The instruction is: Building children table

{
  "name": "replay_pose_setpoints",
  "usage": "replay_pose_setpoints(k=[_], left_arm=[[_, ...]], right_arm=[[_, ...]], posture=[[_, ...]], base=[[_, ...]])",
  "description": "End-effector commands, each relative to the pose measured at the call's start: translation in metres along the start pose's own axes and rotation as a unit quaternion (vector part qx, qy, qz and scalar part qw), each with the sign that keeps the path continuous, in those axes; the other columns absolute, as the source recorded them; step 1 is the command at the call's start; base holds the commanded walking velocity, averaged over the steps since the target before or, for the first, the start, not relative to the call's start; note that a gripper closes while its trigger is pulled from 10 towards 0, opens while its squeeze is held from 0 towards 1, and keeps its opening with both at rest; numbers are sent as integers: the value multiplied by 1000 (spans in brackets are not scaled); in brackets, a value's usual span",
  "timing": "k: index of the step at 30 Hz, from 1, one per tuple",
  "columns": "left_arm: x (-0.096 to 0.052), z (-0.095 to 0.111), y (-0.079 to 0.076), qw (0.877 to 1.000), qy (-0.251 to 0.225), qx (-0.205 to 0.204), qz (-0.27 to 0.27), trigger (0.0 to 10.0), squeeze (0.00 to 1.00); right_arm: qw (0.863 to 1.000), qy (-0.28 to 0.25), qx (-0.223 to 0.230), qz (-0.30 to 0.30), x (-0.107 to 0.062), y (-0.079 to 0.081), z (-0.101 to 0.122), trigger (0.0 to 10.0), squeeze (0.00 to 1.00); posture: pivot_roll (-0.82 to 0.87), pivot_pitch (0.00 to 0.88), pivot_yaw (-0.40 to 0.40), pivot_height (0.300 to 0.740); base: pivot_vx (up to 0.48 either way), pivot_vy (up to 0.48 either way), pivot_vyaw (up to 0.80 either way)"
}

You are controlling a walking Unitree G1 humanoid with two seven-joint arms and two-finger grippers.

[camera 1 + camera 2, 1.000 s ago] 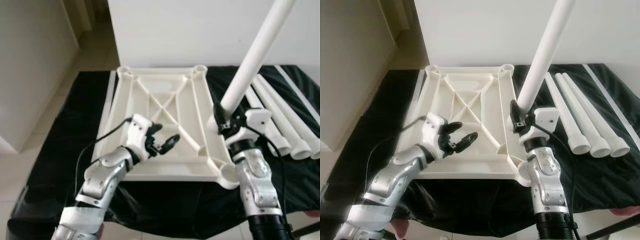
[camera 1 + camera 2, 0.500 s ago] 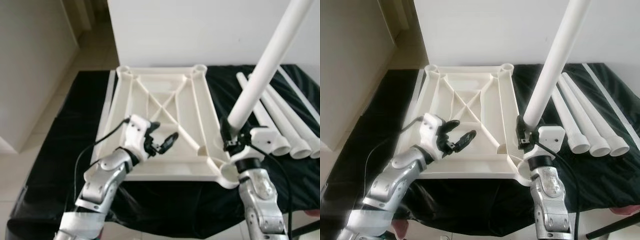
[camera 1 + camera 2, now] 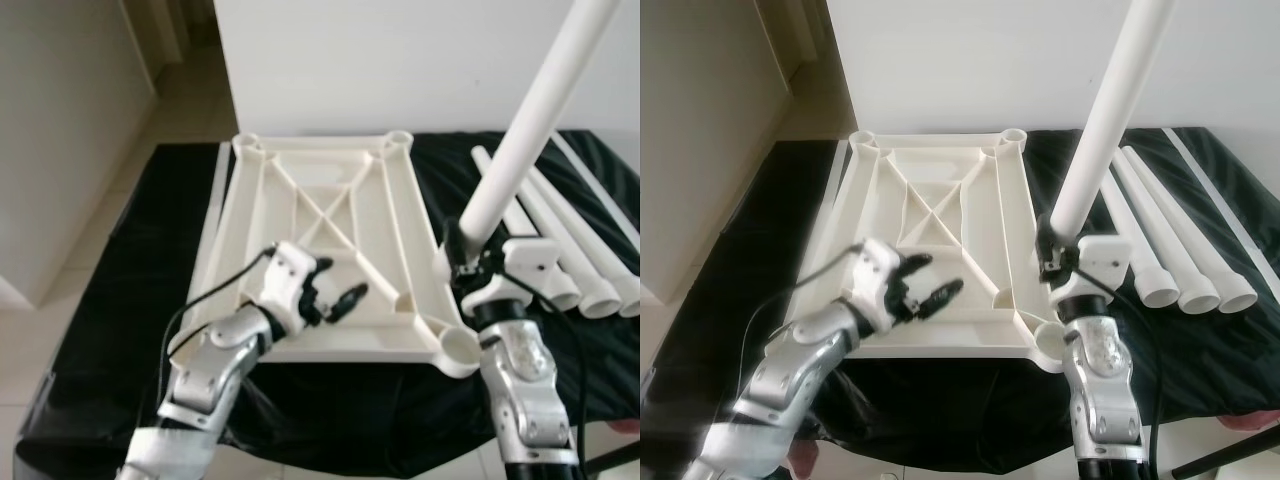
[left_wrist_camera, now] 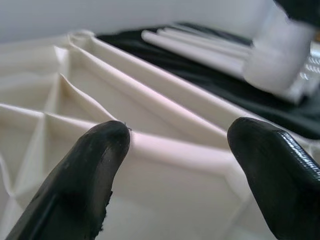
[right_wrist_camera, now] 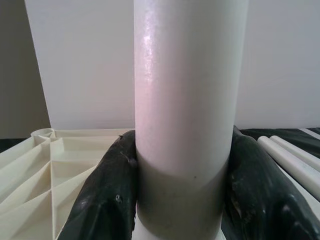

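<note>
both arms are silver metal with rounded segments and dark joints between them. the left gripper point(image 3: 335, 300) has a white housing and two long black fingers point(image 4: 85, 185) with smooth, rounded tips. a thin black cable makes a loop from this housing down along the forearm. the right gripper point(image 3: 1052, 262) has the same white housing, and its forearm ends in a black ribbed cuff.

The white table leg point(image 5: 185, 100) is looking like smooth, shiny plastic. The cream tabletop point(image 3: 330, 250) is looking like matt plastic, lying on black cloth point(image 3: 120, 300).
</note>
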State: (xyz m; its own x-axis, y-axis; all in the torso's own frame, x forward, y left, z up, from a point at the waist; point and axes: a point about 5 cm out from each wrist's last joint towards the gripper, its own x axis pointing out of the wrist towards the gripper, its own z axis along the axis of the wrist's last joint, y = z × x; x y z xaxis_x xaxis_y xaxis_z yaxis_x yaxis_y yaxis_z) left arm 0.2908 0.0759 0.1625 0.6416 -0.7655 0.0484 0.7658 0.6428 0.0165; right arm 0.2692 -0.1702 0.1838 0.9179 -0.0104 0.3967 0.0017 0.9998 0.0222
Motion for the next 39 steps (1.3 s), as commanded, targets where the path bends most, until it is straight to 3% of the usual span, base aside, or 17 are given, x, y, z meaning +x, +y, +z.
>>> replay_pose_setpoints(k=[1, 5, 6, 11, 15, 29, 36, 39], left_arm=[[-1, -4, 10, 997, 9, -16, 72, 10000, 0], [-4, -1, 20, 994, 0, -16, 107, 10000, 0], [-6, 5, 29, 990, -12, -15, 142, 10000, 0], [-7, 8, 35, 986, -17, -12, 165, 10000, 0], [-10, 9, 48, 977, -16, 0, 213, 10000, 0], [-9, 9, 53, 970, -21, 9, 244, 10000, 0], [-11, 31, 57, 957, -93, 6, 274, 10000, 0], [-11, 33, 57, 957, -97, 6, 274, 10000, 0]], right_arm=[[1000, 6, 0, -13, 1, -4, -3, 10000, 0], [1000, 8, -2, -17, 2, -4, -5, 10000, 0], [1000, 11, -4, -21, 3, -5, -6, 10000, 0], [1000, 11, -6, -24, 5, -7, -7, 10000, 0], [1000, 11, -10, -27, 8, -9, -8, 10000, 0], [1000, 21, -6, -12, 10, -4, -13, 10000, 0], [1000, 9, -16, 0, 14, -8, -3, 10000, 0], [1000, 4, -17, -1, 14, -9, 0, 10000, 0]], posture=[[-24, 0, 18, 740], [-21, 0, 17, 740], [-21, 0, 19, 740], [-22, 0, 22, 740], [-23, 1, 24, 740], [-21, 5, 19, 740], [-37, 47, 27, 740], [-39, 53, 30, 740]], base=[[0, 0, 0], [0, 0, 0], [0, 0, 0], [0, 0, 0], [0, 0, 0], [0, 0, 0], [0, 0, 0], [0, 0, 0]])
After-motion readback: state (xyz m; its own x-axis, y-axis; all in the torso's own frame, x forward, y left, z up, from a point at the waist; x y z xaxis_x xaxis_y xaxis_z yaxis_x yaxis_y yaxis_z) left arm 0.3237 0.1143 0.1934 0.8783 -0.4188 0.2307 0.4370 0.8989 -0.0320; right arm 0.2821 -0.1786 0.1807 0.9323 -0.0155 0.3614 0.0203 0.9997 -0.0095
